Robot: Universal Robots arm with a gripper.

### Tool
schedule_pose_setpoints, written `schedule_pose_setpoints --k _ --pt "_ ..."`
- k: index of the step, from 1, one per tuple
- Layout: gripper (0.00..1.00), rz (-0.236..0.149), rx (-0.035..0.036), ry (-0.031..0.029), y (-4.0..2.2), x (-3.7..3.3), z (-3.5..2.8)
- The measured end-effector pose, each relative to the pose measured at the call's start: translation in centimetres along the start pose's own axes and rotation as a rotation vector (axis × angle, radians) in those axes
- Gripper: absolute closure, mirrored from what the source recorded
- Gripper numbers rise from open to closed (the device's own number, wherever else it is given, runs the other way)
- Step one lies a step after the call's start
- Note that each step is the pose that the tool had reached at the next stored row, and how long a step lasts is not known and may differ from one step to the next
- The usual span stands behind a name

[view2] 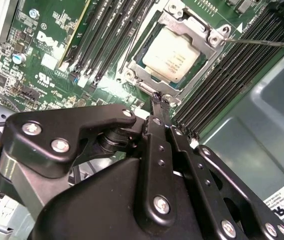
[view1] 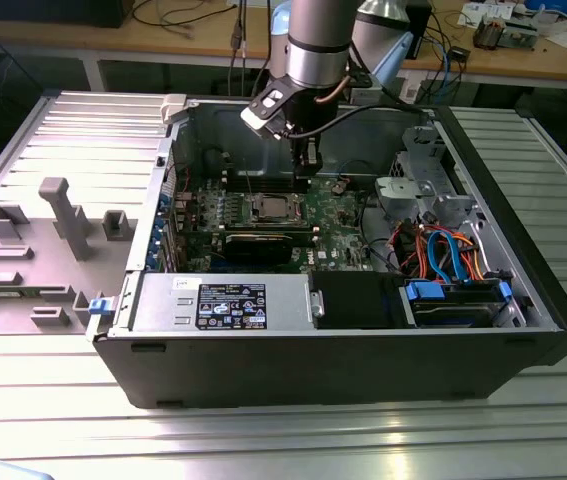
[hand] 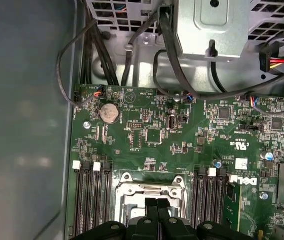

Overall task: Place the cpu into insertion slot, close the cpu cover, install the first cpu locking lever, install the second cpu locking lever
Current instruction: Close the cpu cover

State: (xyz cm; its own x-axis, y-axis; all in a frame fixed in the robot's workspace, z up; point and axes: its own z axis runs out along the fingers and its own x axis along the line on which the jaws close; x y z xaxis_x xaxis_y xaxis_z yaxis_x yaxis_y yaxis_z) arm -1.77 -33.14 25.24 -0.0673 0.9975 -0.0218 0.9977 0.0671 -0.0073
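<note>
— What sits closest?
— The gripper (view2: 158,100). Its black fingers are pressed together with nothing visible between them, and the tips are at the edge of the insertion slot (view2: 136,77). I cannot tell whether they touch its rim.

— And the cpu?
— The cpu (view2: 174,54) lies inside the slot, dull silver top up. The cpu cover (view2: 197,25) lies flat around it as a silvery frame.

— Anything loose by the slot?
— A thin metal rod (view2: 262,43) runs out from one corner of the slot, across the black memory slots (view2: 222,75). More memory slots flank the slot's opposite side.

— Further out?
— In the first wrist view the green circuit board (hand: 147,150) spreads beyond the slot, with a coin cell (hand: 108,113) well apart from it. Past the board's edge, black cables (hand: 167,40) hang against grey metal.

— And the whole scene?
— In the exterior view the arm reaches down into an open computer case (view1: 363,370), with the gripper just above the slot.
</note>
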Motion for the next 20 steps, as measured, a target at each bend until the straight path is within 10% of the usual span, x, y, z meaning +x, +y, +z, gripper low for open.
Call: schedule_pose_setpoints --k 20 --pt "0.89 0.0 0.0 0.0008 -2.04 0.03 0.3"
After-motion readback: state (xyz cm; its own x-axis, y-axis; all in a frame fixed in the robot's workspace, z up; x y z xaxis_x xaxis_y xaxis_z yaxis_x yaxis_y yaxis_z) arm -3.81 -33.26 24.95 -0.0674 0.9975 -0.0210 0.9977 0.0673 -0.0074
